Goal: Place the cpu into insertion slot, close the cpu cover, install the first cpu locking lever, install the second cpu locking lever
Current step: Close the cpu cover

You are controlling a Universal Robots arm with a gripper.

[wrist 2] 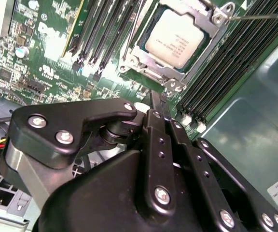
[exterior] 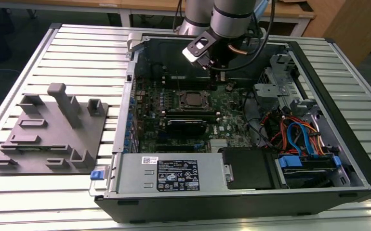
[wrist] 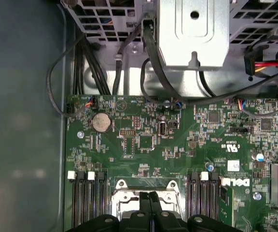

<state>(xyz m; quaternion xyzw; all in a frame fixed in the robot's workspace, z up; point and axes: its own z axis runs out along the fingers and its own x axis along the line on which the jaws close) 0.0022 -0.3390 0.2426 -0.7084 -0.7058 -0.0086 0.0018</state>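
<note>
Second wrist view: my claw (wrist 2: 157, 99) is pinched shut, empty, near the cover (wrist 2: 215, 34) over the cpu (wrist 2: 177, 36). The lever (wrist 2: 262, 17) looks like stiff, springy wire, best held at its end.

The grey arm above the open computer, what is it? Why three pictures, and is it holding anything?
It is a robot arm with a gripper, a two-finger pincer, reaching into an open computer case on a slatted table. The exterior view looks on from off the arm. Both wrist views come from cameras riding on the arm, so the black gripper looks huge. Its fingers are shut and hold nothing. Near them the cpu, a silver square chip, sits in the insertion slot on the green circuit board, with the cpu cover framing it. A grey tray lies at the exterior view's left.
</note>
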